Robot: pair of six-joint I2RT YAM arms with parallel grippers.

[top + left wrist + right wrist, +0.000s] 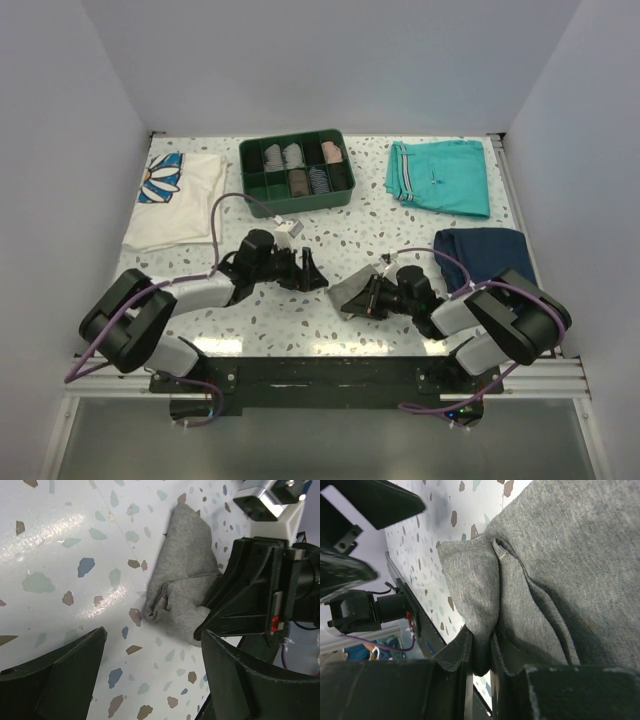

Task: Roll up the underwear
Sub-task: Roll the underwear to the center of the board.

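Observation:
The underwear [352,288] is a small grey cloth lying rumpled on the speckled table between the two arms. My right gripper [373,298] is shut on a fold at its near edge. In the right wrist view that fold of the underwear [560,570] is pinched between the jaws of the right gripper [481,650]. My left gripper [311,272] stands open just left of the cloth. In the left wrist view the left gripper [152,647] has only bare table between its fingers, and the underwear [182,592] lies just beyond them.
A green compartment tray [296,207] with rolled garments stands at the back centre. A white T-shirt [180,205] lies back left, teal shorts [440,177] back right, and a navy folded garment [488,250] on the right.

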